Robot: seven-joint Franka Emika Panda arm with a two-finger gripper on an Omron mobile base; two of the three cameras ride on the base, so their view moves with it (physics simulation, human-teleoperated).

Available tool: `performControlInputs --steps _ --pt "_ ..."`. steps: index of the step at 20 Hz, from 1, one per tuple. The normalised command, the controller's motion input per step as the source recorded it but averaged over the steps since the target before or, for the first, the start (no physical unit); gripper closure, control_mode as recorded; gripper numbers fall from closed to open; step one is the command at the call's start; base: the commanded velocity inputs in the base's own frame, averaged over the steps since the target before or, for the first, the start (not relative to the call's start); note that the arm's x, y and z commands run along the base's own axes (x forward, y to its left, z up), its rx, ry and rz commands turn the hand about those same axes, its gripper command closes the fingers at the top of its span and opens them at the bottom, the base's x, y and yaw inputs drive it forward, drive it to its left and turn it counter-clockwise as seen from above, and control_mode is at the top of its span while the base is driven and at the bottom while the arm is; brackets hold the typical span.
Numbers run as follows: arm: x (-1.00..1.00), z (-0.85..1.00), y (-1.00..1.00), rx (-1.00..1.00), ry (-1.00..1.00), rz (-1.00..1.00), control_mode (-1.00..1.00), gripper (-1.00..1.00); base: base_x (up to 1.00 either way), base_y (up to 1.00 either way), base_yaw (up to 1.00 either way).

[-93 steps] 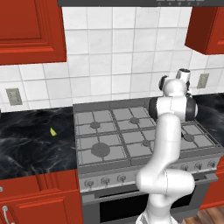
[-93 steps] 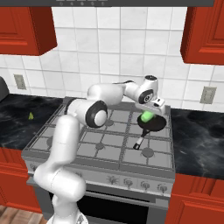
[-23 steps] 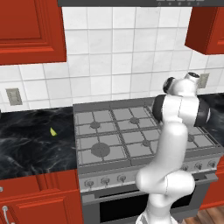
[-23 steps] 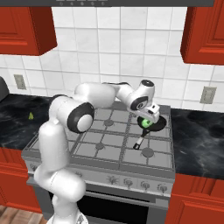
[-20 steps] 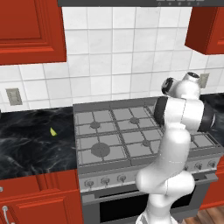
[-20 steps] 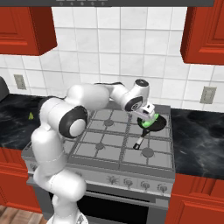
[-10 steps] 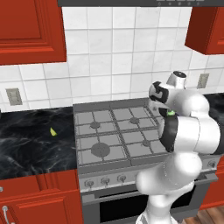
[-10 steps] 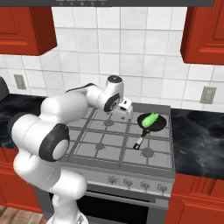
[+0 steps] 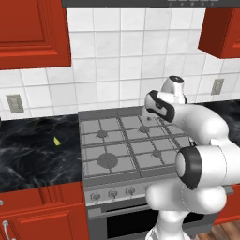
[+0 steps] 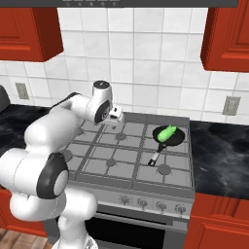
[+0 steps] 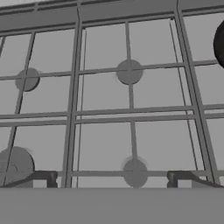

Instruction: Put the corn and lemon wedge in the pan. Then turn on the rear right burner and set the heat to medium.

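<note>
The green corn lies in the small black pan, which sits at the stove's rear right with its handle toward the front. The rear right burner is hidden under the pan. The pan's dark edge shows at the right of the hand view. The tiny yellow lemon wedge rests on the black counter left of the stove. My gripper hovers over the rear middle of the grate, left of the pan, open and empty. Its fingertips stand wide apart above the grey grate.
The grey stove grate carries several burner caps. Knobs line the stove's front panel. Black counters flank the stove, red cabinets hang above, and a tiled wall with outlets stands behind.
The arm has swung left from above the pan to the rear middle of the stove. The corn stays in the pan. The lemon wedge has not moved.
</note>
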Motion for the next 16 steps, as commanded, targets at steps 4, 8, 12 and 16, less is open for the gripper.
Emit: performControlInputs --steps 4,8,12,16 --pt "-0.08 0.13 0.86 0.00 0.00 0.20 -1.00 -1.00 0.00 0.00 0.00" --pt "-0.01 0.05 0.85 0.00 0.00 0.21 -1.00 -1.00 0.00 0.00 0.00" --pt "0.00 0.01 0.83 0.00 0.00 0.22 -1.00 -1.00 0.00 0.00 0.00" --pt "0.00 0.00 0.78 0.00 0.00 0.22 -1.00 -1.00 0.00 0.00 0.00"
